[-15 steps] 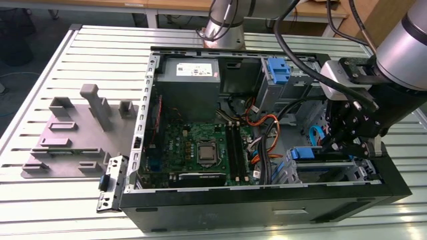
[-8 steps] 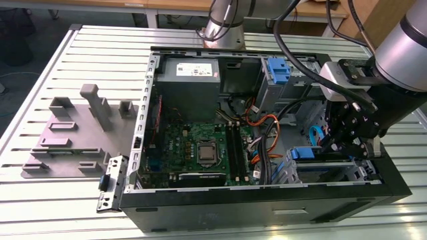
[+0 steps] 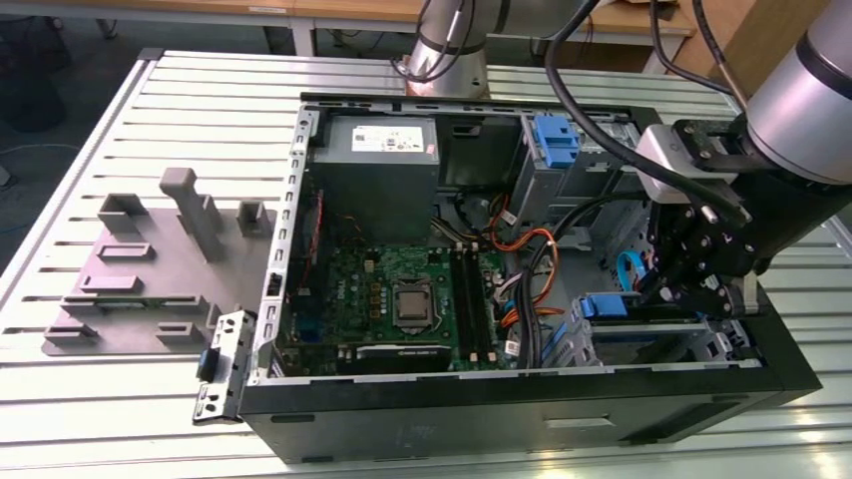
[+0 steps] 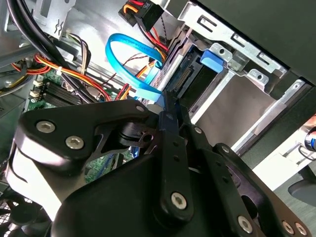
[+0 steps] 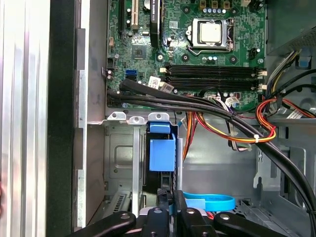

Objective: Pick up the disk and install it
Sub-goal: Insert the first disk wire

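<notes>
The disk (image 5: 161, 154) stands on edge in a slot of the metal drive cage (image 5: 118, 163), at the case's front corner on the exterior view's right. Its blue carrier frame (image 3: 606, 305) shows at the top, and a blue tab (image 4: 215, 59) sits at its far end. My gripper (image 3: 661, 289) hangs inside the case right behind the disk. Its black fingers (image 4: 173, 128) are shut together with nothing between them. The tips of the gripper (image 5: 170, 193) lie at the disk's connector edge (image 4: 185, 79); I cannot tell whether they touch.
A looped blue data cable (image 4: 129, 53) and bundles of orange and black wires (image 5: 232, 131) run beside the fingers. The motherboard (image 3: 399, 299), a grey power-supply box (image 3: 381, 142) and another blue carrier (image 3: 552, 140) fill the case. A grey fixture (image 3: 147, 269) stands outside on the slatted table.
</notes>
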Robot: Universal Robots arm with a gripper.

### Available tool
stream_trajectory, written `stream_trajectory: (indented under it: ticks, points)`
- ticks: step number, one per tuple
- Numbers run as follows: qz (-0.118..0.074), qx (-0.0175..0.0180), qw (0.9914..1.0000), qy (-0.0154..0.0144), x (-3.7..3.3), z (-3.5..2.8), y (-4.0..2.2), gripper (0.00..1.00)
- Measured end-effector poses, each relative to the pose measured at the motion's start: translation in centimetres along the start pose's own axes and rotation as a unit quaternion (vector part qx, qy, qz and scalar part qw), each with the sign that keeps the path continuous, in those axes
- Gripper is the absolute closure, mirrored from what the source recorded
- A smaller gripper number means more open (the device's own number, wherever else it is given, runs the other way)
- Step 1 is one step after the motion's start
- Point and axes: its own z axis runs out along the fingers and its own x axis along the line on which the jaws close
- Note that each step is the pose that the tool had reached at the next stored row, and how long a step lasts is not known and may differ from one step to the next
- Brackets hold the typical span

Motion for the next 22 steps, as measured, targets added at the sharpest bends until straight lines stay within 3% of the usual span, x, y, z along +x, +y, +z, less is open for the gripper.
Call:
stream_trajectory:
  ticks: [10,22]
  points:
    - [0.0,0.0,1.0,0.0,0.0,0.0,0.0,0.76]
    - [0.0,0.0,1.0,-0.0001,-0.04,-1.68,0.01,0.76]
